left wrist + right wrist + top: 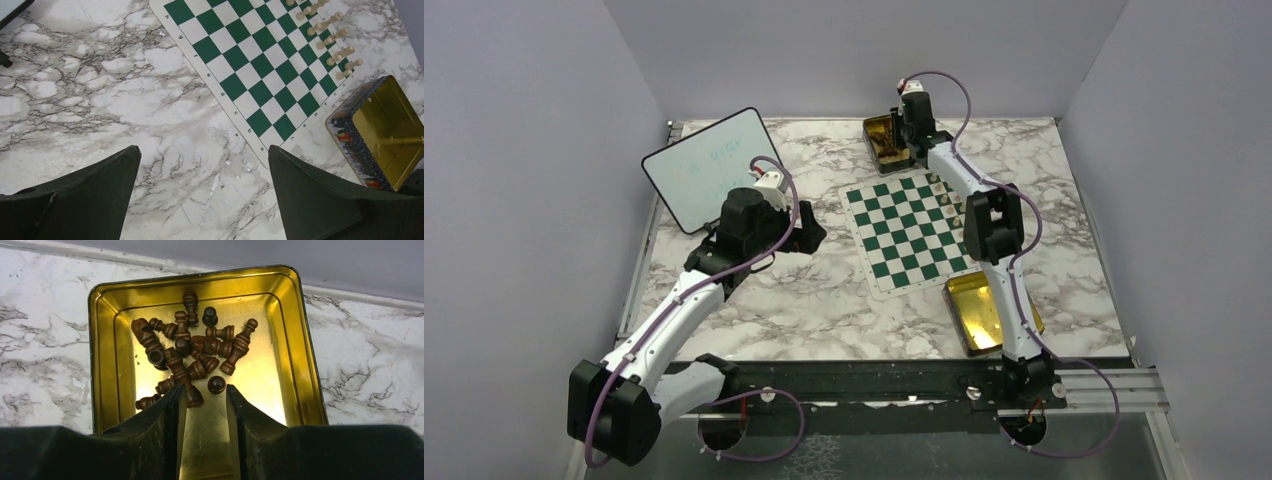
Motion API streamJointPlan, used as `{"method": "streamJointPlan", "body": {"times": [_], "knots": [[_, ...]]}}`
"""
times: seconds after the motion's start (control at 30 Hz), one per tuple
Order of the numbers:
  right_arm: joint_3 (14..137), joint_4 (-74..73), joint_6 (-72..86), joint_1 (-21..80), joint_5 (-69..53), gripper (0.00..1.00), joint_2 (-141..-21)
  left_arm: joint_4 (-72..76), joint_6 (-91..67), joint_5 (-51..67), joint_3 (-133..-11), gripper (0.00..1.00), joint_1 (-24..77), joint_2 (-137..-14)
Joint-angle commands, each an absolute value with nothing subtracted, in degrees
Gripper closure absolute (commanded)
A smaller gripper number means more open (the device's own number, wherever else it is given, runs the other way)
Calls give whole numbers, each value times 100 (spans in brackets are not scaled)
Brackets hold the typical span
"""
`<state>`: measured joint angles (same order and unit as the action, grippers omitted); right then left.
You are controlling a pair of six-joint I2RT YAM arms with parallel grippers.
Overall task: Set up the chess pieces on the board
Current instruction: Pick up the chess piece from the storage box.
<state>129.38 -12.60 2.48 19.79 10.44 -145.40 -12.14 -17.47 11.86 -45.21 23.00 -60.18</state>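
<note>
Pale grey walls (524,150) close in a white marble-patterned worktop (824,310). The green-and-white board (909,232) lies flat right of centre in the top view, turned at a slight angle. A row of cream pieces (325,42) stands along its right edge, at the upper right of the left wrist view.

The dark pieces (190,350) lie jumbled, most on their sides, in a gold tin (295,340) at the top centre of the top view, just beyond the board's far corner. The right claw (205,387) hangs over this tin, its jaws narrowly parted with the tin floor showing between them and nothing gripped. One round-topped piece sits just past the gap, and another lies against the tip of the left-hand finger.

A second gold tin (969,300) sits just below the board's lower right corner, partly crossed by the right arm. Its outer side is dark and speckled with red-orange marks.

The left claw (202,150) is released, spread wide over bare marble left of the board.

A black-rimmed whiteboard (709,165) lies at the upper left. Its faint green writing cannot be read. Small letters run along the board's white border.
</note>
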Motion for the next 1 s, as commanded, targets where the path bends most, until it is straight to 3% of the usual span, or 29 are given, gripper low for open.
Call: {"method": "streamJointPlan", "body": {"times": [0.0,0.6,0.97], "knots": [[13277,-851,150,1938,1076,61,-14850,-1184,-1670,1034,-4530,1,2354,-5974],[13386,-610,-143,1865,1153,64,-15193,-1222,-1635,970,-4569,1,2435,-6062],[13412,-560,-128,1837,1007,72,-15258,-1230,-1620,944,-4587,1,2452,-6090]]}}
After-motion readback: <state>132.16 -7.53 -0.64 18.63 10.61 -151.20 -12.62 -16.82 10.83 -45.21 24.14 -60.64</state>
